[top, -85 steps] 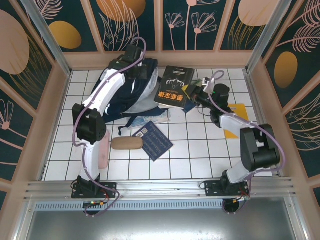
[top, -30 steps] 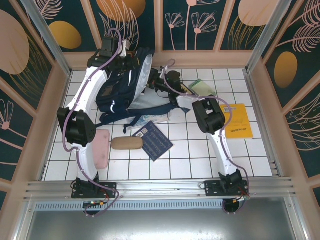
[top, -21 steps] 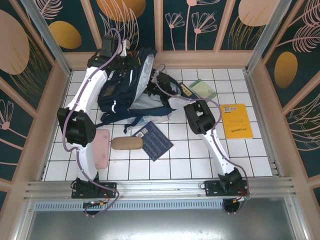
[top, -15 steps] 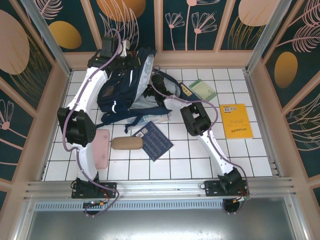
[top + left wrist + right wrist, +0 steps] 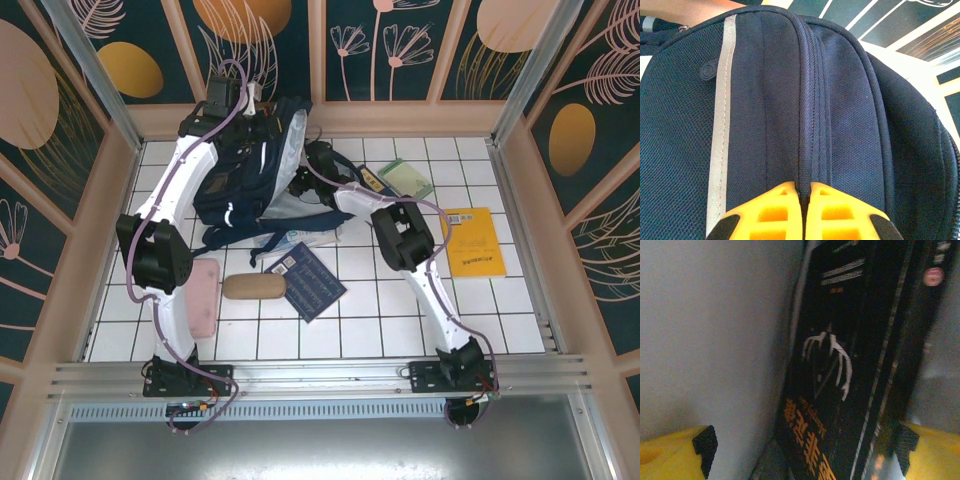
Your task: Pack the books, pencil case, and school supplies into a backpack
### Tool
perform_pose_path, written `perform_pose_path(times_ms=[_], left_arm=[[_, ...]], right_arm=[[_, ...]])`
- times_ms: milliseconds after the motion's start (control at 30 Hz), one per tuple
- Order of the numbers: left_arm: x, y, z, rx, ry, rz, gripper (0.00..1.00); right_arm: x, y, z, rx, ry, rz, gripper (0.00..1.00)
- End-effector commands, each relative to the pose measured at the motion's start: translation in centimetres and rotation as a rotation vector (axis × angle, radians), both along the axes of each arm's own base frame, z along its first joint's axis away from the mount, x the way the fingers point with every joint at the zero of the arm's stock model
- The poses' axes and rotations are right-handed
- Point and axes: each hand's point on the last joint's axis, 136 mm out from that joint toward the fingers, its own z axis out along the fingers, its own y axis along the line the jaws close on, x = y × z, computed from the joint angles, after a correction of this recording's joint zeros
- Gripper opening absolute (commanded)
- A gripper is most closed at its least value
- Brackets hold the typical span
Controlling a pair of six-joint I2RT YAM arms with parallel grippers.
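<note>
Right wrist cam had the right gripper (image 5: pixel 802 447) wide open, yellow fingers (image 5: pixel 670 452) down in the two bottom corners, and the black book (image 5: pixel 840 375) stood tilted across the middle of the frame against pale grey lining (image 5: pixel 715 330). Left wrist view showed the left gripper (image 5: pixel 801 210) pinched tight on a seam ridge of the backpack (image 5: pixel 790 100) at bottom centre. Top external put the backpack (image 5: pixel 240 185) upper left of centre, right arm reaching into its mouth.

Left tool (image 5: pixel 804 212) pinched tight; right tool (image 5: pixel 802 450) spread wide.
</note>
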Motion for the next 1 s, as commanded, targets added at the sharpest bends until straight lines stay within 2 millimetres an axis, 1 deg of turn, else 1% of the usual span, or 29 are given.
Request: perform_pose_path(times_ms=[0,167,300,467,600,667,767,800,833,933,967], left_arm=[[1.3,0.9,2.8,0.022,-0.128,0.021,0.00],[1.3,1.1,2.0,0.039,-0.118,0.027,0.00],[1.4,1.1,1.8,0.043,-0.117,0.021,0.00],[1.5,1.1,0.7,0.048,-0.110,0.024,0.00],[1.6,1.4,-1.1,0.038,-0.073,0.058,0.00],[1.4,1.4,-1.9,0.018,-0.061,0.072,0.00],[1.1,1.6,-1.9,-0.008,-0.086,0.091,0.00],[1.0,1.5,-2.0,-0.010,-0.087,0.085,0.00],[0.9,1.3,-2.0,-0.018,-0.085,0.074,0.00],[0.9,0.8,-2.6,-0.048,-0.058,0.060,0.00],[0.8,0.7,-2.8,-0.059,-0.050,0.058,0.00]], right_arm=[[-0.3,-2.3,3.5,-0.061,-0.053,-0.017,0.93],[-1.0,-4.1,3.0,-0.158,-0.006,-0.012,0.93],[-2.1,-5.4,3.5,-0.222,0.009,-0.012,0.94],[-3.8,-8.4,4.2,-0.331,0.010,-0.077,0.96],[-5.9,-11.8,5.1,-0.423,0.010,-0.152,0.97],[-7.0,-13.6,5.3,-0.475,0.013,-0.186,0.99],[-8.5,-15.9,5.4,-0.539,0.029,-0.237,0.99],[-8.3,-17.7,5.7,-0.555,0.035,-0.282,0.99],[-8.4,-18.9,6.0,-0.572,0.033,-0.316,0.99],[-8.5,-21.2,6.8,-0.596,0.012,-0.363,0.99],[-8.4,-21.9,6.9,-0.596,0.012,-0.372,0.94]])
